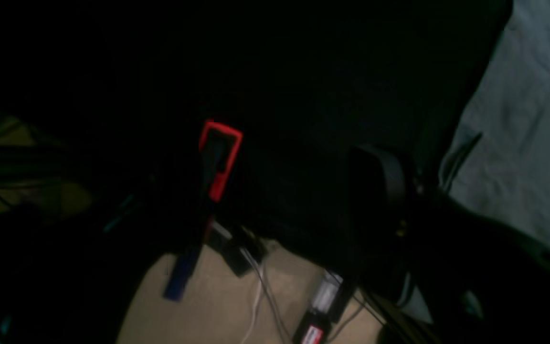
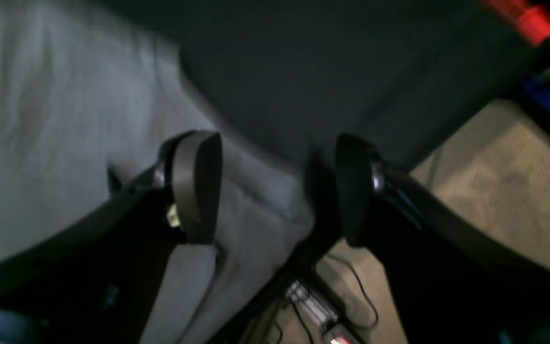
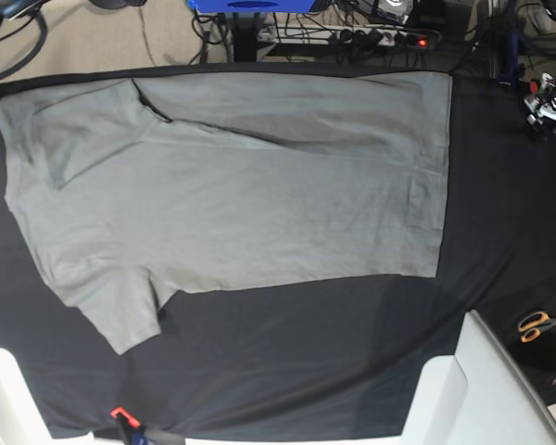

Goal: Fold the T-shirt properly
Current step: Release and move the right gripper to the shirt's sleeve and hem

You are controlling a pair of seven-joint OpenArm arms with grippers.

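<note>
We find the T-shirt (image 3: 250, 204) spread flat on the black cloth (image 3: 306, 352) that covers the desk. In the base view its collar end and sleeves lie toward the left, and its straight hem runs down the right side. The far long edge is folded inward over the body, with that fold line running along the top of the garment. The near sleeve juts toward the front edge of the desk.

In the right wrist view, the right claw (image 2: 275, 191) hangs above the desk edge with its two pads well apart and nothing between them. One finger (image 2: 194, 186) sits over grey fabric; the other sits over the black cloth, near the point where the cloth drops to the floor.

The left wrist view is very dark. We see one finger (image 1: 380, 191) of the left claw (image 1: 399, 205) above the black cloth, with the shirt just beside it at the right of the frame. The second finger shows only faintly in shadow, but this claw stands partly open.

Surrounding items: orange-handled scissors (image 3: 537, 324) rest on the cloth at the right edge of the base view, well apart from the shirt. A red clamp (image 3: 120, 414) grips the near edge of the cloth. A power strip (image 3: 371, 37) and cables lie on the floor beyond the far edge.
</note>
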